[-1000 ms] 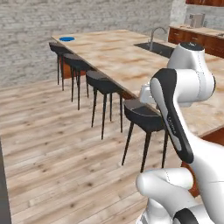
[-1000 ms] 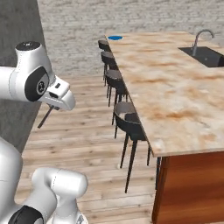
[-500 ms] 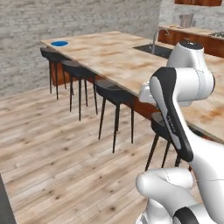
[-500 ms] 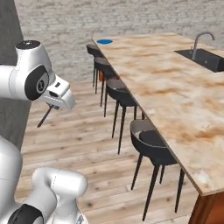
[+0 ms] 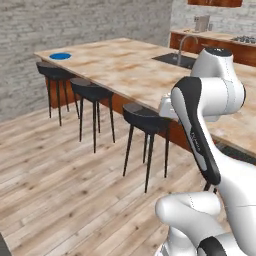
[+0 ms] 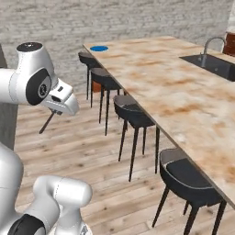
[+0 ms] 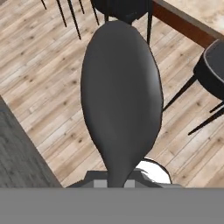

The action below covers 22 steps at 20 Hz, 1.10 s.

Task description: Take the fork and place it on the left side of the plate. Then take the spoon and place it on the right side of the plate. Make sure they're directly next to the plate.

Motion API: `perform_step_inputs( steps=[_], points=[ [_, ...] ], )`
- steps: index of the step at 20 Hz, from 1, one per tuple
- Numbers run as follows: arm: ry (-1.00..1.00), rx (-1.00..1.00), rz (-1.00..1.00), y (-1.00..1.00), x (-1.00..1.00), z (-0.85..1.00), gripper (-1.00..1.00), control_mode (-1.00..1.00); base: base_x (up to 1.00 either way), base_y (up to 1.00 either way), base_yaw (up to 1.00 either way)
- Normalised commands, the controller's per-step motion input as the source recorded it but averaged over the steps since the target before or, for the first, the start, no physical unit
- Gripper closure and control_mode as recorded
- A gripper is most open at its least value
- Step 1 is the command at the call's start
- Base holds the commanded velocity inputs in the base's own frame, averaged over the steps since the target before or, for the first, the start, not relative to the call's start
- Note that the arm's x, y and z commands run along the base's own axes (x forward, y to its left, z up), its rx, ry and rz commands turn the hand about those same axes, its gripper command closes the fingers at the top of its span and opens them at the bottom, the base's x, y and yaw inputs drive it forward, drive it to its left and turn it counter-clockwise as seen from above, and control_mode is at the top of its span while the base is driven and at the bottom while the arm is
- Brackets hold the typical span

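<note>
The dark grey spoon (image 7: 120, 92) is clamped tight in the claw (image 6: 56, 111) and hangs down toward 7 o'clock over the wooden floor (image 6: 92, 151). The small round blue plate (image 6: 99, 47) sits far off at 12 o'clock, on the end of the long wooden island counter (image 6: 183, 101). I think the claw should grip hard, get close, then lay the spoon right beside the plate's right side. The arm is folded up high, beside the black stools (image 6: 131, 112).

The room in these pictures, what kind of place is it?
Most likely a home kitchen with a breakfast bar. A long wooden island counter holds a sink with a curved faucet, and black bar stools line its near side above a plank floor.
</note>
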Motion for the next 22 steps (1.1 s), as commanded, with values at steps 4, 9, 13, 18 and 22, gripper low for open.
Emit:
perform_step_inputs(
  steps=[4, 9, 13, 18, 22],
  points=[
    [0.00, 0.00, 0.00, 0.00, 0.00, 0.00, 1.00, 1.00, 1.00, 1.00, -0.25],
    [0.00, 0.00, 0.00, 0.00, 0.00, 0.00, 1.00, 1.00, 1.00, 1.00, -0.25],
    [0.00, 0.00, 0.00, 0.00, 0.00, 0.00, 1.00, 1.00, 1.00, 1.00, -0.25],
    [0.00, 0.00, 0.00, 0.00, 0.00, 0.00, 1.00, 1.00, 1.00, 1.00, -0.24],
    [0.00, 0.00, 0.00, 0.00, 0.00, 0.00, 1.00, 1.00, 1.00, 1.00, -0.24]
  ],
)
